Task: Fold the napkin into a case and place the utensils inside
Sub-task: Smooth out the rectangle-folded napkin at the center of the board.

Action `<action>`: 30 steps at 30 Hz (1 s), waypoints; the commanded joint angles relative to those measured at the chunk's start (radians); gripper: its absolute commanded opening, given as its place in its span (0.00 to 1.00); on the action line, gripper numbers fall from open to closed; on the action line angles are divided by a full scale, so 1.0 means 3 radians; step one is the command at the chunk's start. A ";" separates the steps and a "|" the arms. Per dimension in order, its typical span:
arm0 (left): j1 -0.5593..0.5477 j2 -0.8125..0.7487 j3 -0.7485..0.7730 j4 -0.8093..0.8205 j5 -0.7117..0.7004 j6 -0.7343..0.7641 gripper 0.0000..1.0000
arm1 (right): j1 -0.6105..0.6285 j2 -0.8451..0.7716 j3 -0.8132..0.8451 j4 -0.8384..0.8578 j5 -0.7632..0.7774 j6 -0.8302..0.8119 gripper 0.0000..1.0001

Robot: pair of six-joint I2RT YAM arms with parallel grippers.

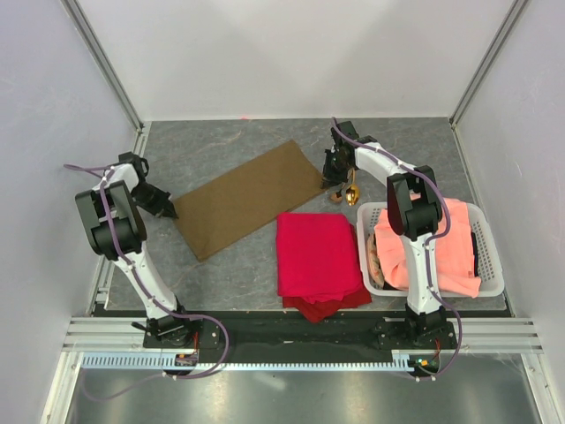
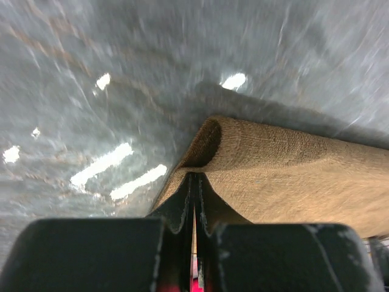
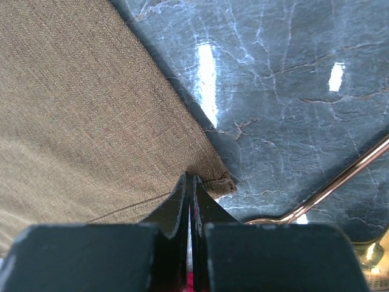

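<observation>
You are in the folding step: the napkin (image 1: 243, 196) lies flat near the table's (image 1: 229, 265) centre as a long strip running from 8 o'clock to 1 o'clock, and it is not a case yet. Your left gripper (image 1: 166, 208) sits at the strip's 8 o'clock end, and the left wrist view shows its fingers (image 2: 179, 207) pressed together on a raised fold of the cloth edge. Your right gripper (image 1: 332, 177) is at the 1 o'clock end, its fingers (image 3: 176, 207) together and nipping the napkin's corner. Next, I judge, you should lift both ends evenly and carry that edge across to lay the fold, keeping the cloth taut so it does not slip or bunch. Mind the spoon (image 1: 351, 193), which lies just beside the right gripper at its 4 o'clock and could be dragged. Count: 1 napkin, 2 grippers, 1 red cloth (image 1: 318, 252) at 5 o'clock of the napkin, 1 white basket (image 1: 490, 265) at the table's 4 o'clock holding 1 orange cloth (image 1: 441, 247). Of the utensils, only 1 spoon is clear; a 2nd piece I cannot separate from it.
</observation>
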State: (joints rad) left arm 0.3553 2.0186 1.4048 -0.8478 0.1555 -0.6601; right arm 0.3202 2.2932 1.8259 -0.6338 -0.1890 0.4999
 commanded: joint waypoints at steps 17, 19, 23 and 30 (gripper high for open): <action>-0.0376 -0.0898 -0.0561 0.0090 0.0397 0.0114 0.07 | 0.0088 -0.0041 0.0402 0.0088 -0.0214 0.0189 0.10; -0.0458 -0.0986 -0.0786 0.0096 0.0407 0.0130 0.06 | 0.0098 -0.0005 0.0448 0.0088 -0.0229 0.0195 0.16; -0.0515 -0.1150 -0.1154 0.0157 0.0433 0.0160 0.06 | 0.0073 -0.0025 0.0469 0.0016 -0.0081 0.0179 0.28; -0.0510 -0.0828 -0.1217 0.0060 0.0051 0.0385 0.06 | -0.0045 -0.0128 0.0556 -0.0229 0.0287 0.0001 0.43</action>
State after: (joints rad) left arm 0.1970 1.7264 1.0058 -0.8238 0.2546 -0.6209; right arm 0.3302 2.2921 1.9388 -0.6525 -0.1905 0.5373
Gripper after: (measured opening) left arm 0.060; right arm 0.402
